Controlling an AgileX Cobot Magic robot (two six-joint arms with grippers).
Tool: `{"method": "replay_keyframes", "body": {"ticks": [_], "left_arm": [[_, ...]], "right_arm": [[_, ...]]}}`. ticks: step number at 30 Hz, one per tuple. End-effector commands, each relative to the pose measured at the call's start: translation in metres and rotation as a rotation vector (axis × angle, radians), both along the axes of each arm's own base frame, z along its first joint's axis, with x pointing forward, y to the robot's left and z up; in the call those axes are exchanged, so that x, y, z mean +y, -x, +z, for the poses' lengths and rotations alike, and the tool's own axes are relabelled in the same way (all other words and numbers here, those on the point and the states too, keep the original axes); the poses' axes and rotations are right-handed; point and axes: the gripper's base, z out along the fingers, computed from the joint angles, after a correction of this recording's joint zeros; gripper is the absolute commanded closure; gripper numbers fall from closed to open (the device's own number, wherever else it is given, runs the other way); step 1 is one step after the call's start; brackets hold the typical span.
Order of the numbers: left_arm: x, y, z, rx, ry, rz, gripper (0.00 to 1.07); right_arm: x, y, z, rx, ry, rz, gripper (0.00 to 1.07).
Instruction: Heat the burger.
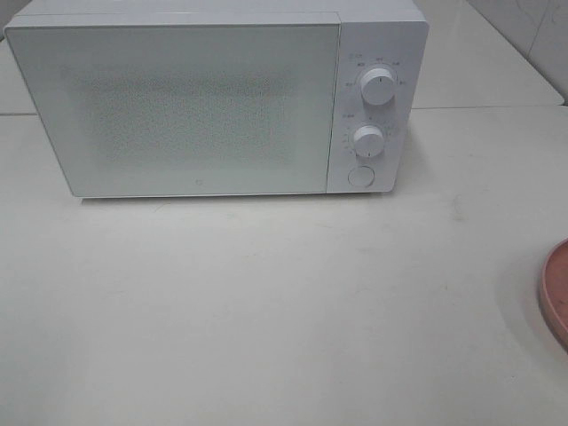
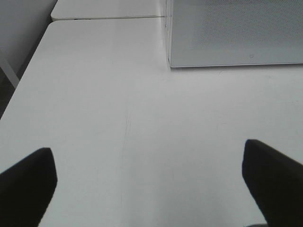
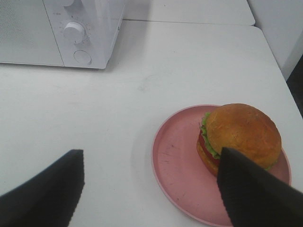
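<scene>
The burger (image 3: 241,132), with a golden-brown bun, lettuce and a red layer, sits on a pink plate (image 3: 177,163) on the white table. My right gripper (image 3: 151,189) hovers open above the table; one finger (image 3: 251,194) overlaps the burger's near side, and nothing lies between the two fingers. In the exterior high view only the pink plate's edge (image 1: 555,293) shows at the right border; the burger and both grippers are out of that view. My left gripper (image 2: 149,184) stands wide open over bare table, left of the white microwave (image 1: 213,98), whose door is shut.
The microwave has two knobs (image 1: 377,87) and a round button (image 1: 360,176) on its right panel. The table's left edge (image 2: 19,99) drops off beside the left gripper. A seam between tabletops (image 1: 488,107) runs behind the microwave.
</scene>
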Motion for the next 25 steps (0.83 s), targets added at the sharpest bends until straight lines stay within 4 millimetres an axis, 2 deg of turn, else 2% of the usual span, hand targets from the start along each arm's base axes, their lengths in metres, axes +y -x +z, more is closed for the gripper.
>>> {"method": "replay_keyframes", "body": {"ticks": [1,25], "left_arm": [[-0.0011,0.0005,0.0006,-0.020,0.007,-0.013,0.07],[-0.0009,0.0002,0.0006,-0.018,0.006,-0.012,0.07]], "right_arm": [[-0.0008,0.0024,-0.0006,-0.021,0.004,-0.008,0.32],[-0.0007,0.0024,-0.0006,-0.021,0.003,-0.008,0.32]]}}
